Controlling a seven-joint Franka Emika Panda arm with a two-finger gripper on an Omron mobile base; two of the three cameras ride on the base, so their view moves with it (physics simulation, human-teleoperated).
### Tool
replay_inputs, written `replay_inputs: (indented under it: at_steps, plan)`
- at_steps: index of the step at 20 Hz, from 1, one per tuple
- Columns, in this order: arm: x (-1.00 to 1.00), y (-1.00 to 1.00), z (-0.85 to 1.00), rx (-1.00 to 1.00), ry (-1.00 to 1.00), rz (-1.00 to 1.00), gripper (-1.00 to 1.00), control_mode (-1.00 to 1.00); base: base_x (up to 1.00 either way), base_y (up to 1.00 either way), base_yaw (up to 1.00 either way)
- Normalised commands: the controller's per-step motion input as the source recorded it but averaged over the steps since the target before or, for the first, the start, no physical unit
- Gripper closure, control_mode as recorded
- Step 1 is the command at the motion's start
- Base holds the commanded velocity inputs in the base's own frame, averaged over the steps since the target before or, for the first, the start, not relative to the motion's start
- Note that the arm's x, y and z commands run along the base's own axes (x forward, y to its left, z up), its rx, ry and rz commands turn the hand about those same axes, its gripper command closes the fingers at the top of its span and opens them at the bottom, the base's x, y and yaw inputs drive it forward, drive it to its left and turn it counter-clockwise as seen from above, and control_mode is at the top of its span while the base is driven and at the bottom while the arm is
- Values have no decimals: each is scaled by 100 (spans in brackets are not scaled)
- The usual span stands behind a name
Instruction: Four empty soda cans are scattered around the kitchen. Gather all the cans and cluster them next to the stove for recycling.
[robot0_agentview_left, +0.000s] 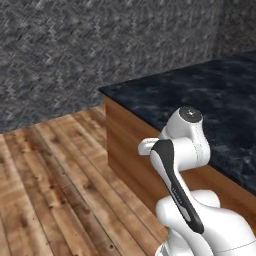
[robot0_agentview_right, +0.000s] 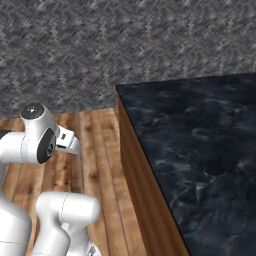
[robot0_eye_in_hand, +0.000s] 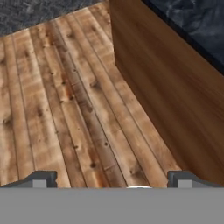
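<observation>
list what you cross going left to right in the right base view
robot arm → wooden floor → wooden side of the counter → dark marble countertop

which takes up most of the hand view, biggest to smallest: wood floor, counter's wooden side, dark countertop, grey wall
1. wood floor
2. counter's wooden side
3. and 4. dark countertop and grey wall: both small slivers, too close to rank.
</observation>
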Motion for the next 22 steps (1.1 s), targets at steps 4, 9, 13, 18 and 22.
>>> replay_inputs:
  at_steps: [4,9,13,18,22]
  plan:
    - [0,0,0,0,0,0,-100,100,45,34,0]
    - [0,0,0,0,0,0,-100,100,50,35,0]
    - [0,0,0,0,0,0,-100,100,51,35,2]
    - [0,0,0,0,0,0,-100,100,48,34,7]
    - [0,0,0,0,0,0,-100,100,43,32,15]
